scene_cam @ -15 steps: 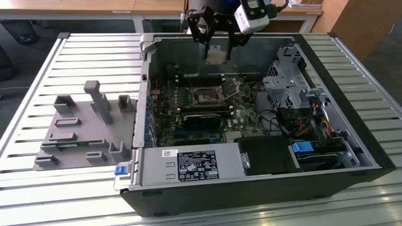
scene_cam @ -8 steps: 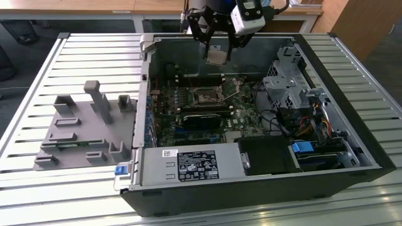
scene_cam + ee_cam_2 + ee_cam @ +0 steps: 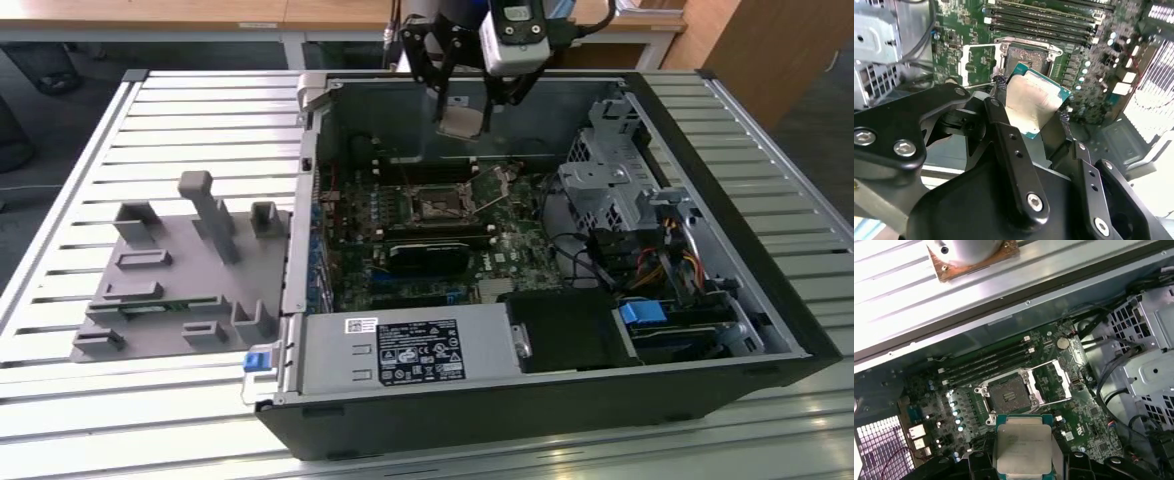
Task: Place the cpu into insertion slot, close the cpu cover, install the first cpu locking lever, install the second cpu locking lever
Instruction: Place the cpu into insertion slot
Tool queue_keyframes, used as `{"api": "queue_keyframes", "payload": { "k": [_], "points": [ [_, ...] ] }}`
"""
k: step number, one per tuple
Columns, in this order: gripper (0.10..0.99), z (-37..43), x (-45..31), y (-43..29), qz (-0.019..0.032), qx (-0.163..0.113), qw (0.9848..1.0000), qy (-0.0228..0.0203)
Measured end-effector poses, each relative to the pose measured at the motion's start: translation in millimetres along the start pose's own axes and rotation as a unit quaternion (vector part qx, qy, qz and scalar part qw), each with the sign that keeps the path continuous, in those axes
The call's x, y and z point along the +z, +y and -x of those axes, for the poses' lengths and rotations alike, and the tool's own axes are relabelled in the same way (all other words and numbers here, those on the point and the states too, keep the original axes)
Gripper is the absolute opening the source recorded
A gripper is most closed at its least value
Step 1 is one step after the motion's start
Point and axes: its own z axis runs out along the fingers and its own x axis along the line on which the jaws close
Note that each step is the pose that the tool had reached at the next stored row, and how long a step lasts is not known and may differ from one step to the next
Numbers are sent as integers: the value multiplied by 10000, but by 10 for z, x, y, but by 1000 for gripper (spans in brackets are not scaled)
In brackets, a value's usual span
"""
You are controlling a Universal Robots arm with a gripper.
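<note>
Two black jaws clamp one cpu [image 3: 1022, 445] above one uncovered insertion slot [image 3: 1008, 396].

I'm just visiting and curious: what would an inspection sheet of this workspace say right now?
Surface: slatted metal table carrying an open computer case.
Job's things: cpu held above the empty insertion slot; cpu cover swung open beside it.
Clutter: grey plastic fixture on the exterior view's left.
Grippers: gripper shut on the cpu.
Cables: coloured wires inside the case.
Surroundings: wooden desk behind the table.
</note>
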Motion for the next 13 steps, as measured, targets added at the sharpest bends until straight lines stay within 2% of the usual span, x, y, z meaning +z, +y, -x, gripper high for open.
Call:
{"api": "queue_keyframes", "payload": {
  "k": [6,13],
  "points": [
    [525,0,4,-1,10,482,9988,-43],
    [525,0,6,0,12,941,9955,-86]
  ]
}}
